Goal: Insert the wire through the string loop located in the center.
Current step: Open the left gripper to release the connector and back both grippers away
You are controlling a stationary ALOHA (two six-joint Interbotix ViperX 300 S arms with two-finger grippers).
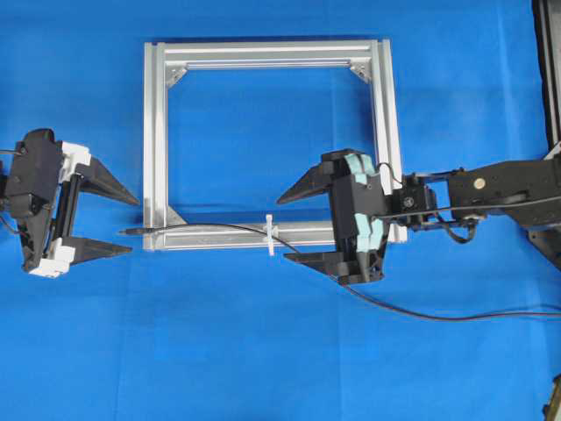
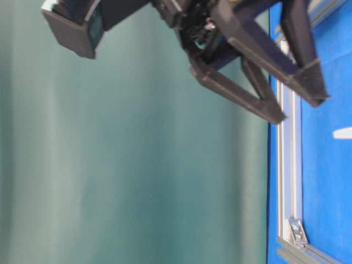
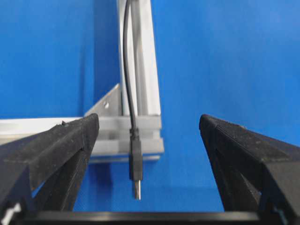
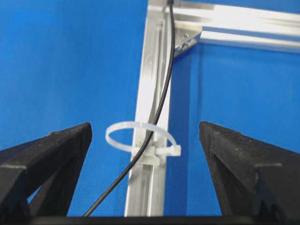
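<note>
The wire [image 1: 210,227] comes in from the right edge of the overhead view and passes under my right gripper [image 1: 285,228]. It runs through the white string loop [image 1: 270,235] on the frame's near bar and ends in its plug [image 1: 131,231] just past the frame's corner. In the right wrist view the wire [image 4: 161,101] passes inside the loop [image 4: 140,136], between my open right fingers [image 4: 61,145]. In the left wrist view the plug [image 3: 136,164] lies free between my open left gripper's [image 3: 149,126] fingers. The left gripper [image 1: 131,225] holds nothing.
The silver aluminium square frame [image 1: 154,132] lies flat on the blue cloth, with corner brackets [image 1: 175,74]. The right arm [image 1: 508,189] reaches in from the right over the frame's right bar. The table-level view shows an open gripper [image 2: 300,109] above the frame [image 2: 289,181].
</note>
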